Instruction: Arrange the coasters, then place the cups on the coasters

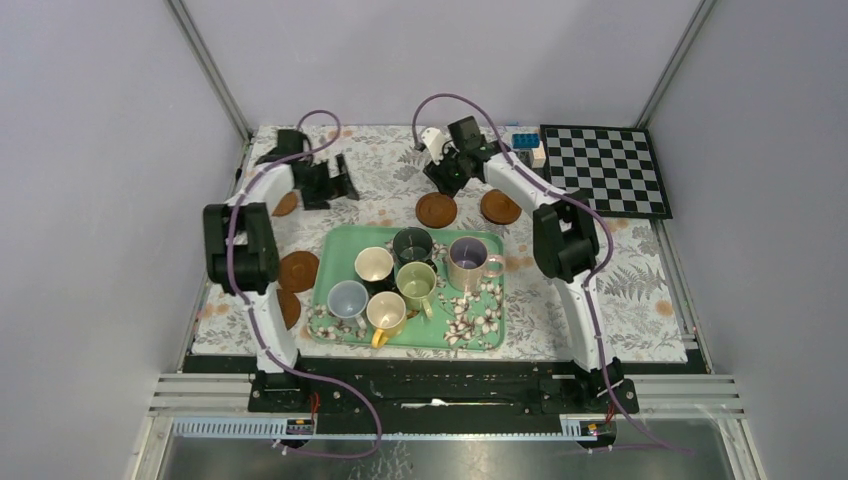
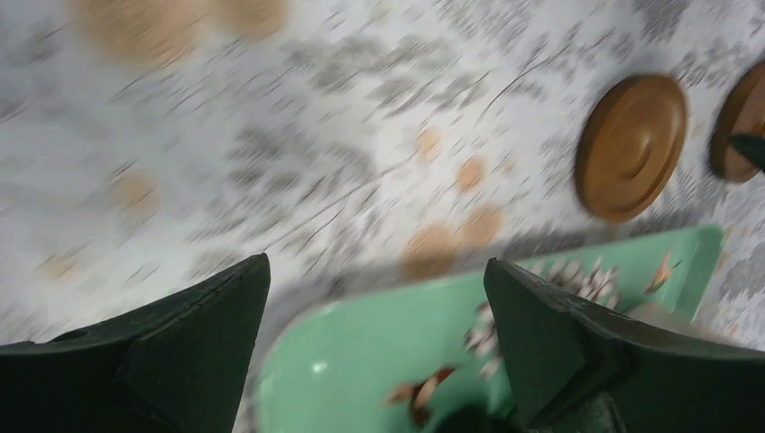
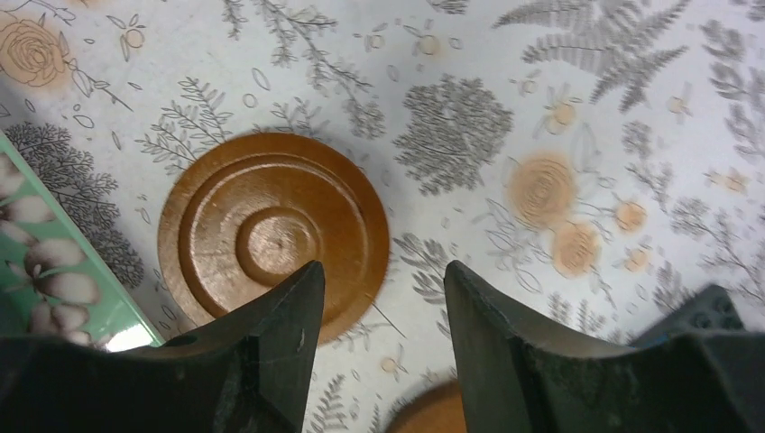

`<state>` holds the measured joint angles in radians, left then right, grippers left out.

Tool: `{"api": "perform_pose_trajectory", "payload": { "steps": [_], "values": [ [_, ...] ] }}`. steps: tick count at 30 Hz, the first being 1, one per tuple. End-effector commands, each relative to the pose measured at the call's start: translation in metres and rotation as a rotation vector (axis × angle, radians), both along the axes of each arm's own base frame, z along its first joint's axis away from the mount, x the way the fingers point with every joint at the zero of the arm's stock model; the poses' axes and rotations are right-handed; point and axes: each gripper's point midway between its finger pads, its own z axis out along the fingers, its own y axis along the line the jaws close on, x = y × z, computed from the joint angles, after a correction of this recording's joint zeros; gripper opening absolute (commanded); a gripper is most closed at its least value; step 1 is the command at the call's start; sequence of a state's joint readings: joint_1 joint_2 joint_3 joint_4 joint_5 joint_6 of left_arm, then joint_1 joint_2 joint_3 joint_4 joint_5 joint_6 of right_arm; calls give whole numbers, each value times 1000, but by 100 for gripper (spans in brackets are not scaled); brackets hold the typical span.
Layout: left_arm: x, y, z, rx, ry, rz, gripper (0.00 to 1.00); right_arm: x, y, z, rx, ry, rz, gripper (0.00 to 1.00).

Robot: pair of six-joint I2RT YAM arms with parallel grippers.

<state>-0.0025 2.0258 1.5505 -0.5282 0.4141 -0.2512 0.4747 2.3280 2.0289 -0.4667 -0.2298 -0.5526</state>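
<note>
Six cups stand on the green floral tray point(image 1: 485, 335): cream point(image 1: 373, 265), dark green point(image 1: 411, 245), pinkish-beige point(image 1: 467, 262), olive point(image 1: 417, 284), pale blue point(image 1: 347, 299) and yellow point(image 1: 386, 314). Two brown coasters point(image 1: 436, 210) point(image 1: 500, 207) lie behind the tray. Others lie left of it point(image 1: 298, 270) point(image 1: 289, 308), and one point(image 1: 286, 204) is partly hidden by the left arm. My right gripper point(image 3: 383, 271) is open just above the cloth, its left finger over the rim of a flat coaster point(image 3: 273, 236). My left gripper point(image 2: 377, 271) is wide open and empty over the tray's corner point(image 2: 361, 352); its view is blurred.
A checkered board point(image 1: 605, 168) lies at the back right, with a small blue and white box point(image 1: 527, 148) beside it. The floral cloth point(image 1: 600, 300) covers the table. In the right wrist view a second coaster point(image 3: 433, 413) shows below the fingers.
</note>
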Motion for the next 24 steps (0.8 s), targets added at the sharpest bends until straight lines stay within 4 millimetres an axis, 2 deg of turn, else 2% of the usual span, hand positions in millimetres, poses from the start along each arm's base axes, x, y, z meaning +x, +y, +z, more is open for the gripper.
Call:
{"api": "perform_pose_trajectory", "payload": {
  "steps": [1,7,10,12,16,24],
  "values": [
    [-68,39,27,-7,47,-161,99,-6,18,-7,-25,13,20,59],
    [-137,103,38,168,75,-263,99,-13,13,-29,-143,17,41,60],
    [-165,133,30,254,119,-280,96,-14,6,-40,-196,18,34,60],
    [-176,149,25,322,127,-303,93,-11,-1,-46,-238,11,11,60],
    [-180,160,13,404,98,-340,89,-2,-16,-57,-321,-2,-38,58],
    [-160,173,-22,516,79,-373,83,10,-24,-56,-344,-11,-82,56]
  ]
}}
